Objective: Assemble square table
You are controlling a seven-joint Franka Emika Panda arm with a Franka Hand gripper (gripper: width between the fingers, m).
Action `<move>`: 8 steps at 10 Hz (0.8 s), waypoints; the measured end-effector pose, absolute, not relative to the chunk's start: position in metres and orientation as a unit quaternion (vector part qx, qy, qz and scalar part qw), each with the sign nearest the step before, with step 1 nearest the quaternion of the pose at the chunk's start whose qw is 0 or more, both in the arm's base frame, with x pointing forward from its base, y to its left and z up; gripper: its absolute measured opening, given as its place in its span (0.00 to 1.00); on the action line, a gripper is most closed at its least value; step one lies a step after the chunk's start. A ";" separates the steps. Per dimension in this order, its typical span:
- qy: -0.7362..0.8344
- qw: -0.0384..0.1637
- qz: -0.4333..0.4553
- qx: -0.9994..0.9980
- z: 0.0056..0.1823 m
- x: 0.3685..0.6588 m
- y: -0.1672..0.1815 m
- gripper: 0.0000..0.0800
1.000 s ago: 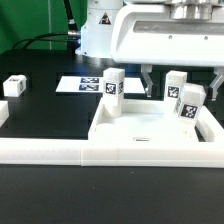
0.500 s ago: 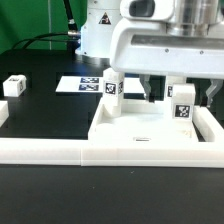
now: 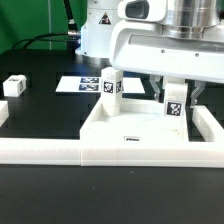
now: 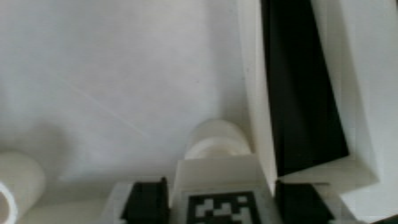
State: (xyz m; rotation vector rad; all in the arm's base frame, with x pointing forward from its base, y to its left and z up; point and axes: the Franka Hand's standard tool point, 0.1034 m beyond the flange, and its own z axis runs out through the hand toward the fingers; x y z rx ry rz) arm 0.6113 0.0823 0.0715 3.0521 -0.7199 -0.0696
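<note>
The white square tabletop point(image 3: 140, 138) lies with its raised rim up; its inner face also shows in the wrist view point(image 4: 107, 90). My gripper point(image 3: 175, 101) is shut on a white tagged leg point(image 3: 175, 105) and holds it upright over the tabletop's near right corner. In the wrist view the leg point(image 4: 222, 170) sits between my dark fingers point(image 4: 151, 205), close to the rim. A second leg point(image 3: 111, 87) stands upright at the tabletop's far left corner. A third leg point(image 3: 14, 86) lies on the black table at the exterior view's left.
The marker board point(image 3: 88, 84) lies flat behind the tabletop. A long white border rail point(image 3: 40, 151) runs along the front, touching the tabletop's front edge. The robot base point(image 3: 100, 30) stands at the back.
My gripper has come down around the right-hand leg. That leg has shifted a little toward the exterior view's left. The leg behind it is now hidden by my hand.
</note>
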 end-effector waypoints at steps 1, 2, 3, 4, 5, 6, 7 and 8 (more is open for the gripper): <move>-0.265 0.003 -0.022 0.964 0.071 0.611 0.082 0.36; -0.303 0.004 -0.022 0.953 0.071 0.611 0.082 0.36; -0.332 0.005 -0.022 0.943 0.071 0.611 0.082 0.36; -0.364 0.006 -0.022 0.931 0.071 0.611 0.083 0.36; -0.405 0.004 -0.021 0.914 0.071 0.612 0.084 0.36; -0.460 -0.007 -0.016 0.888 0.070 0.615 0.088 0.36; -0.515 -0.019 -0.014 0.857 0.070 0.617 0.092 0.36; -0.560 -0.025 -0.012 0.828 0.071 0.619 0.097 0.36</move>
